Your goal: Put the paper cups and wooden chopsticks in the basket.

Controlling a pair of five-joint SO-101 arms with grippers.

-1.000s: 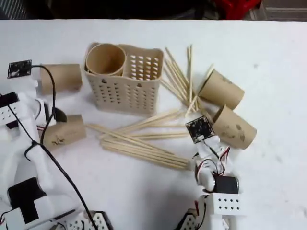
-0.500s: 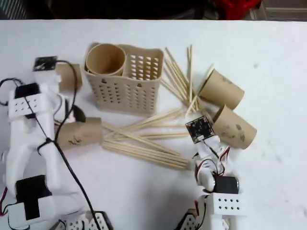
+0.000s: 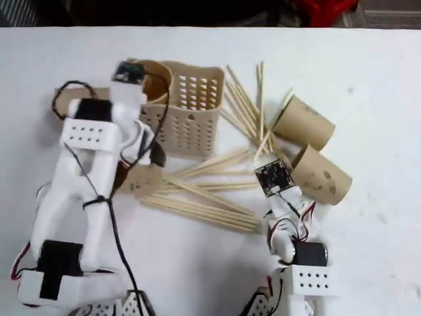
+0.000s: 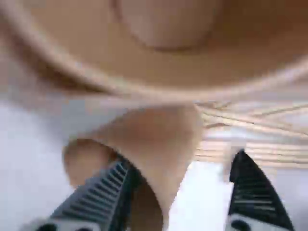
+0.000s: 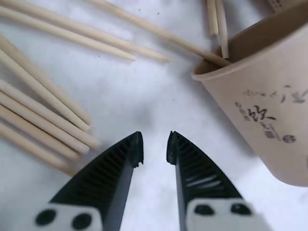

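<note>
My left gripper (image 4: 178,168) is shut on a brown paper cup (image 4: 159,139), held up beside the basket (image 3: 191,125); in the high view this cup (image 3: 141,179) hangs under the arm at the basket's front left corner. Another paper cup (image 3: 152,78) stands inside the basket, and its rim (image 4: 144,82) looms close in the left wrist view. A third cup (image 3: 66,102) lies left of the basket. Two more cups (image 3: 304,123) (image 3: 322,174) lie at the right. Wooden chopsticks (image 3: 204,204) lie scattered in front of the basket. My right gripper (image 5: 155,147) is narrowly open over bare table between chopsticks (image 5: 43,115) and a cup (image 5: 264,101).
More chopsticks (image 3: 247,108) fan out between the basket and the right-hand cups. The left arm's white body (image 3: 79,178) covers the table's left front. The table's far edge runs along the back, with dark floor beyond.
The left arm has swung right and up from the table's left side to the basket's front left corner, bringing the paper cup with it. The right arm has stayed still.
</note>
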